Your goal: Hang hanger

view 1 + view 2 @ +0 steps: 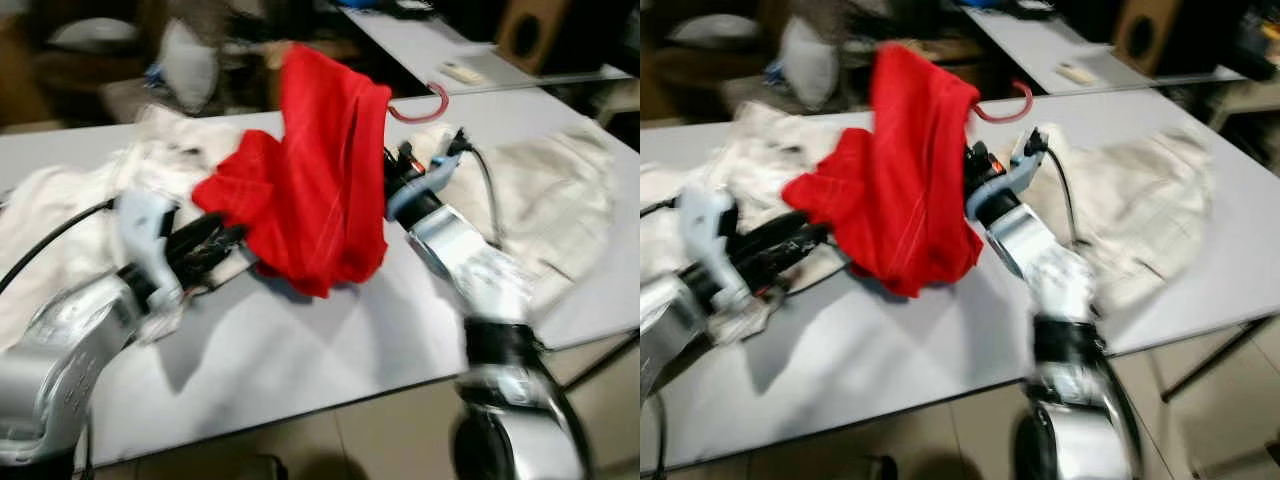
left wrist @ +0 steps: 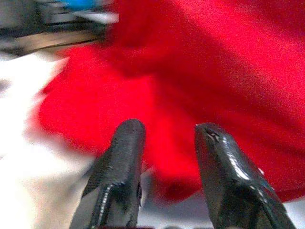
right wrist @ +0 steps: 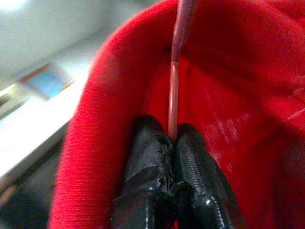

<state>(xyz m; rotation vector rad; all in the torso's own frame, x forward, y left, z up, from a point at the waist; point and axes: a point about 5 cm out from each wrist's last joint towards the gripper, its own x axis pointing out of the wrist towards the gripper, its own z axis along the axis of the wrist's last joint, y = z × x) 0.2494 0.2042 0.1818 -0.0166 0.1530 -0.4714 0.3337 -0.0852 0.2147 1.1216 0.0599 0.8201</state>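
Two grippers are working over a grey table [image 1: 300, 370], the right one carrying a red garment [image 1: 320, 190] on a pink hanger [image 1: 425, 108]. The right gripper [image 3: 172, 136] is reaching up from the robot's right side and, in the right wrist view, its two black fingers [image 3: 147, 157] are pressing together on the thin pink rod of the hanger, with red cloth lying around them on both sides. The garment is hanging lifted above the table from this grip, its top edge standing high and its lower part drooping down toward the table surface, and the curved hook of the hanger is sticking out past the cloth on the far right side of it. The left gripper [image 2: 167, 143] is pointing toward the lower left part of the red cloth; its fingers are standing apart with a clear gap between them and nothing is sitting in this gap, the red cloth lying just beyond the tips. White cloths [image 1: 80, 200] are lying crumpled on the table behind the left arm, and another pale cloth [image 1: 545, 200] is spreading on the table to the right of the right arm. Both eye views are blurred, so finer details of the cloth are not readable
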